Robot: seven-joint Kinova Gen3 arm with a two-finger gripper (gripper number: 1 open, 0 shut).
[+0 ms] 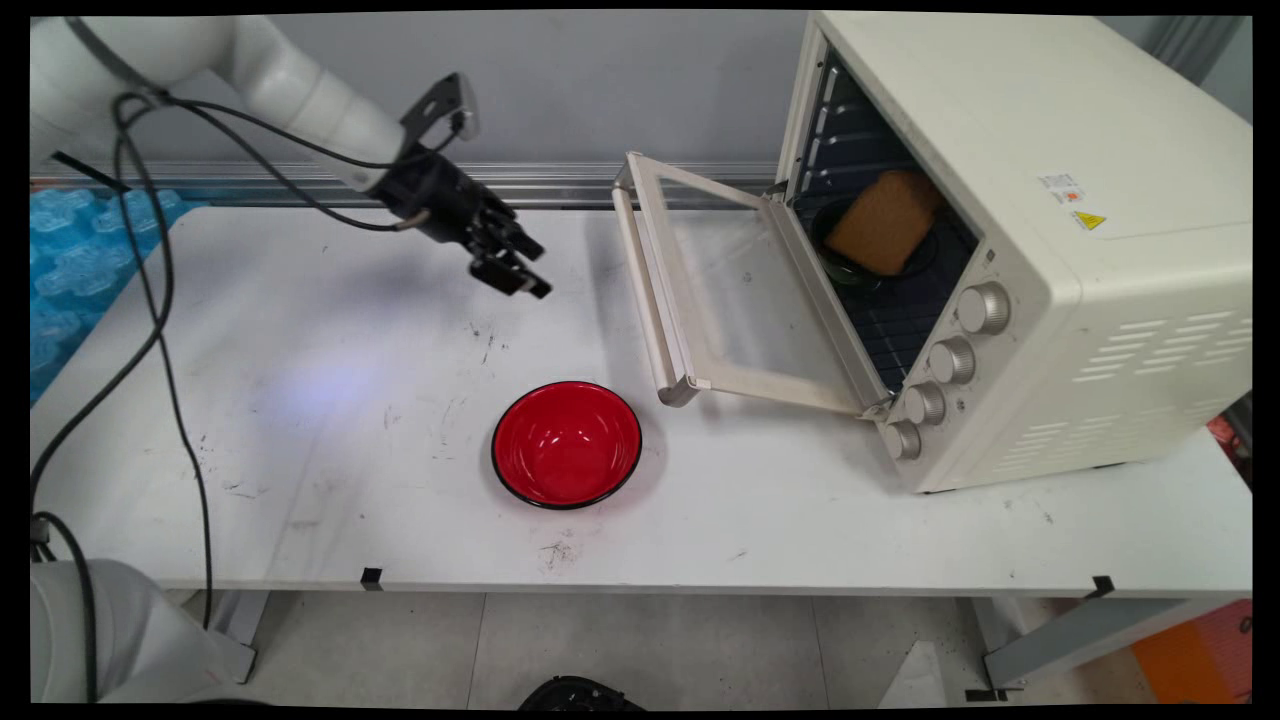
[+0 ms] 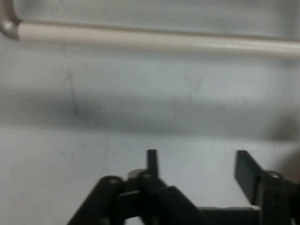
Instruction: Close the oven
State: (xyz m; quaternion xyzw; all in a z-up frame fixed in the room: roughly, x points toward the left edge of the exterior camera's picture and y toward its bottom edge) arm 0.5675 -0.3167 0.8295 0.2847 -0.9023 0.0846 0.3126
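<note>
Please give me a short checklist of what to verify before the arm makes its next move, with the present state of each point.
1. Black two-finger gripper open, holding nothing: ok.
2. Cream toaster oven glass door fully down: ok.
3. Door's cream handle bar ahead of the gripper, untouched: ok.
4. Brown toast slice on the dark plate inside: ok.
5. Red round bowl upright, empty: ok.
6. Oven off: cannot tell.

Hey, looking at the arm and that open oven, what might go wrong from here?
The gripper hangs open above the table, close to the oven door's handle; a sideways move might knock the door. The bowl sits loose below and could be pushed if the arm drops. The bread lies deep in the oven, so reaching in might scrape the frame.
</note>
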